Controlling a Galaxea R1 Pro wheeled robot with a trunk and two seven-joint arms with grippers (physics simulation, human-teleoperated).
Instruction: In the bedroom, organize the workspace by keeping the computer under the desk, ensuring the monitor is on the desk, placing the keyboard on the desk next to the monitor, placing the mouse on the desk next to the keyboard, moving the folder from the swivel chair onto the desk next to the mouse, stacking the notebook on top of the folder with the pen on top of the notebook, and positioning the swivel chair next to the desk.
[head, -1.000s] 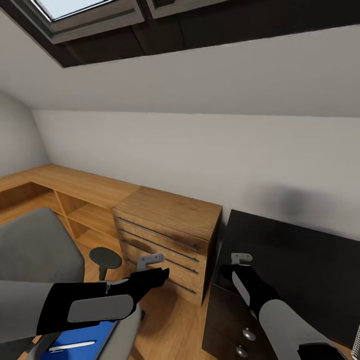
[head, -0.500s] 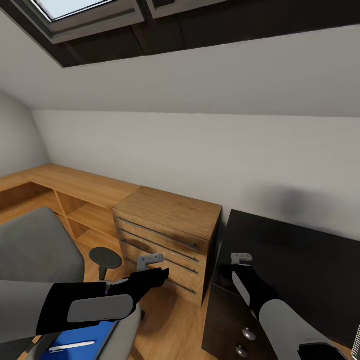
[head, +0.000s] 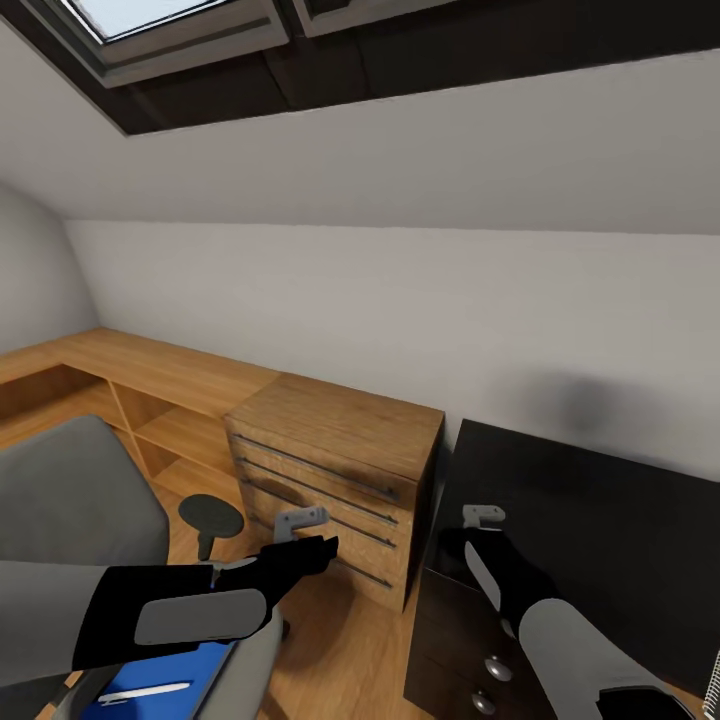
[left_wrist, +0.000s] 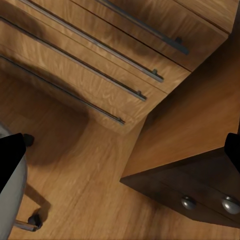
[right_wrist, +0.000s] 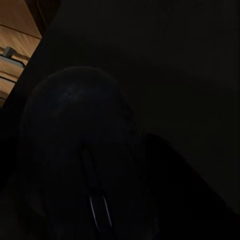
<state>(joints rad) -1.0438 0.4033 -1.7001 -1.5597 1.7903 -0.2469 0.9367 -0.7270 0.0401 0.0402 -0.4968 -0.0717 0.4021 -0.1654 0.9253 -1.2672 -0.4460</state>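
Right claw (head: 452, 545) hovers over my desk (head: 600, 540) at four o'clock, gripping the mouse (right_wrist: 80, 150); left claw (head: 318, 550) (grip unclear) hangs above the swivel chair (head: 70, 500), folder (head: 170, 680) at seven.

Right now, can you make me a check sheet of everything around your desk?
Surface: black desk top, matte.
Job's things: blue folder with pen on it, on the swivel chair seat; dark rounded lump, perhaps the mouse, in the right wrist view.
Clutter: nothing seen.
Grippers: left gripper open, empty; right gripper over the desk edge, state unclear.
Cables: nothing seen.
Surroundings: wood drawer cabinet, sloped wall, skylight.
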